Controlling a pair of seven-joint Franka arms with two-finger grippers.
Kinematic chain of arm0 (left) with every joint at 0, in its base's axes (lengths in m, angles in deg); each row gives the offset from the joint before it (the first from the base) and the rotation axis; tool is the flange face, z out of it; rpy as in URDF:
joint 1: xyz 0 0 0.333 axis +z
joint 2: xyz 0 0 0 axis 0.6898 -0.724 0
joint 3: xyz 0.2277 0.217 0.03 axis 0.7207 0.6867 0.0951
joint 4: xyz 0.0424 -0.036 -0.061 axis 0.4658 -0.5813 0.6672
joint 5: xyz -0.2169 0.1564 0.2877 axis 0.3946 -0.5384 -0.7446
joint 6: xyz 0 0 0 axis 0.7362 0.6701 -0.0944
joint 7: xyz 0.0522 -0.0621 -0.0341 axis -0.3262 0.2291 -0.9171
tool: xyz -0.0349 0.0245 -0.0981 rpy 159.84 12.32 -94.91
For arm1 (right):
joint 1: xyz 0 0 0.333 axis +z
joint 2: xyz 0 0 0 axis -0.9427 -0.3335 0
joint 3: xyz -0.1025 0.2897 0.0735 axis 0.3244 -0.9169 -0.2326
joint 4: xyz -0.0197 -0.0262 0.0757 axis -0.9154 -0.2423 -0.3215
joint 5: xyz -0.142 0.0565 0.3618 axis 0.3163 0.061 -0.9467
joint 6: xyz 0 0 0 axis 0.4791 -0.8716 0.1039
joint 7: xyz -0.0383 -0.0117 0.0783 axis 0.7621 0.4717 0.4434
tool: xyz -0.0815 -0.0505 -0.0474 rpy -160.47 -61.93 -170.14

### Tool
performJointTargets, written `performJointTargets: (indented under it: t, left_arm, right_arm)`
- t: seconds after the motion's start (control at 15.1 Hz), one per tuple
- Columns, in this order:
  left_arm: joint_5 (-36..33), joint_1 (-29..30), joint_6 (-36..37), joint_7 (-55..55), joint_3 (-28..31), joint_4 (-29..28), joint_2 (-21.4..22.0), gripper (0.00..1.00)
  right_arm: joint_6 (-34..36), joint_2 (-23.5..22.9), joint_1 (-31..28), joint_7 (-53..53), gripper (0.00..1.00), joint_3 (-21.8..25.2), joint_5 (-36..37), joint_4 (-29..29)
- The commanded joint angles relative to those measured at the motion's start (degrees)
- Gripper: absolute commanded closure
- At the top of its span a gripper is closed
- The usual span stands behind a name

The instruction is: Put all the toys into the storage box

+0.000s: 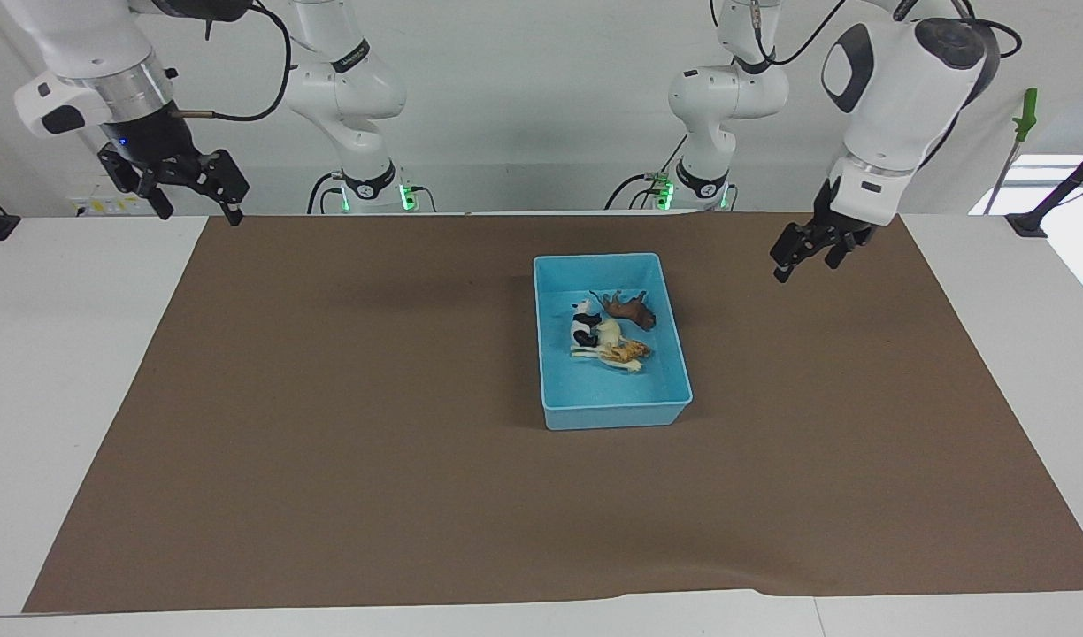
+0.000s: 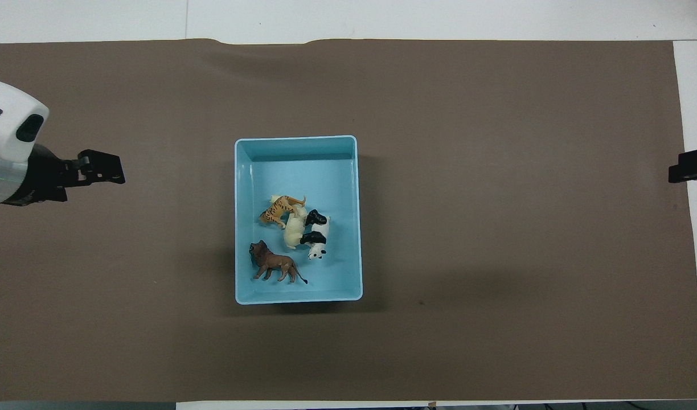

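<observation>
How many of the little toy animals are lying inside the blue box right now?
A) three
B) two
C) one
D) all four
D: the lion, panda, cream horse and tiger all lie inside the blue box, and none sits on the brown mat.

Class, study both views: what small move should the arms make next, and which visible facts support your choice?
Probably none beyond parking: the lion, tiger, horse and panda all lie inside the storage box. The left gripper is open over the mat; the right gripper waits, open, at its own end.
</observation>
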State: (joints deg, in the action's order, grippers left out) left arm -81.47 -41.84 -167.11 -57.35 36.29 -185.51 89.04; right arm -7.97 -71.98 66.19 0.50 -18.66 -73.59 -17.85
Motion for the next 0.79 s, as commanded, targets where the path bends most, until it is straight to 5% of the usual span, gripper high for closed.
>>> performJointTargets:
  t: [0.0,0.4,0.73]
  left_arm:
    - [-0.3,1.0,5.0,4.2,-0.8,5.7,-3.2,0.00]
    - [-0.7,0.4,12.2,9.3,-1.2,13.7,-6.5,0.00]
    - [-0.5,-0.7,12.7,9.7,-1.5,12.4,-6.0,0.00]
  right_arm:
    - [-0.9,1.6,-1.4,0.0,0.00,-1.8,0.5,-1.5]
    - [5.0,1.5,-2.8,0.1,0.00,-4.4,0.5,-0.3]
    - [5.0,1.6,-2.4,0.0,0.00,-4.3,0.5,-0.3]
